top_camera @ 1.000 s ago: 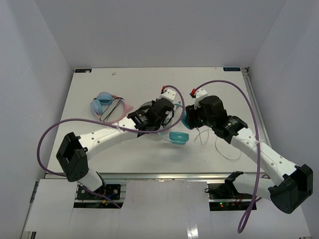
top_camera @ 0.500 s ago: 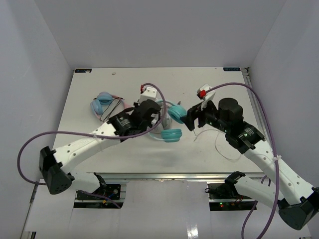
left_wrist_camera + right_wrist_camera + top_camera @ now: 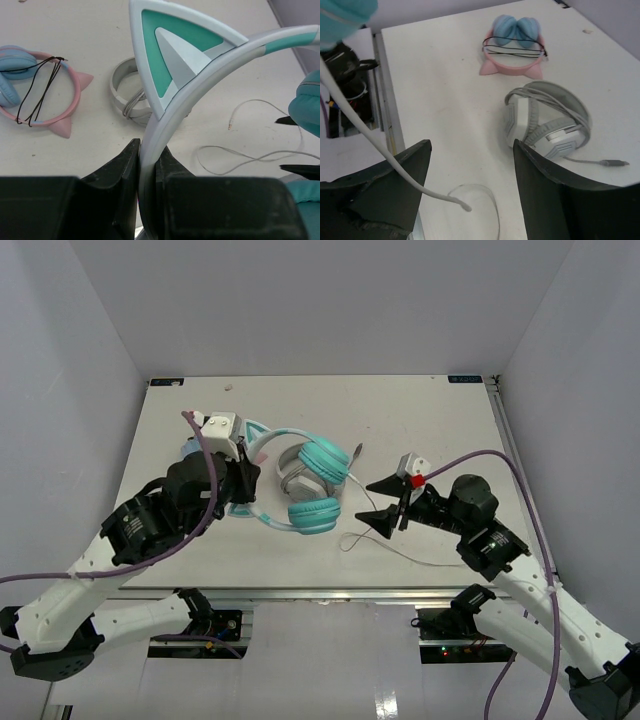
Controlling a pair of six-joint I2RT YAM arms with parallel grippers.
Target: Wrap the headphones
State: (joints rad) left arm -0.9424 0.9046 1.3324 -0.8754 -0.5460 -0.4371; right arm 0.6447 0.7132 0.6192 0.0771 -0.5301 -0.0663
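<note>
The teal headphones (image 3: pixel 318 487) hang lifted over the table's middle, both round cups toward the right. My left gripper (image 3: pixel 240 480) is shut on their pale headband (image 3: pixel 200 75), just below a cat-ear point (image 3: pixel 170 55). My right gripper (image 3: pixel 385 503) stands open to the right of the cups, holding nothing. The thin whitish cable (image 3: pixel 400 552) trails loose over the table under it. In the right wrist view the cable (image 3: pixel 370 145) crosses in front of the left finger, and its free end hangs between the open jaws (image 3: pixel 470 155).
Larger grey-white headphones (image 3: pixel 290 472) lie on the table behind the teal pair, also seen in both wrist views (image 3: pixel 122 92) (image 3: pixel 550 120). Light-blue-and-pink headphones (image 3: pixel 515 45) with a dark cable lie at the far left, largely hidden by my left arm in the top view.
My left arm has swung left, carrying the teal headphones by the headband. The right gripper has drawn back toward the near side, away from the ear cup, with its jaws apart.
</note>
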